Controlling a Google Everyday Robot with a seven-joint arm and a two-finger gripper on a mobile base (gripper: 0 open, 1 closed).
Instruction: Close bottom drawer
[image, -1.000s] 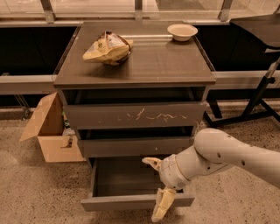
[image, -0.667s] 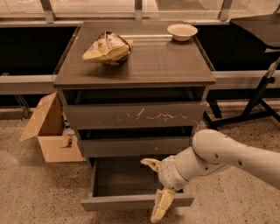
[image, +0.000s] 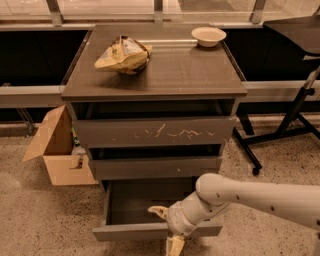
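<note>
The bottom drawer (image: 130, 231) of the dark cabinet (image: 155, 75) stands pulled out, and its empty inside shows. Its plain front runs along the bottom of the camera view. My gripper (image: 166, 228) is at the middle of that front. One cream finger (image: 157, 211) reaches inside the drawer and the other finger (image: 175, 245) hangs outside the front, so the fingers are spread open astride the front panel. My white arm (image: 260, 197) comes in from the right. The plain middle drawer (image: 155, 168) and the white-scratched top drawer (image: 155, 132) sit above.
A crumpled chip bag (image: 122, 54) and a white bowl (image: 208, 35) lie on the cabinet top. An open cardboard box (image: 55, 147) stands on the floor at the left. A black stand leg (image: 295, 120) is at the right.
The gripper and arm have moved mainly down, and a little to the left. The drawer looks as far out as before.
</note>
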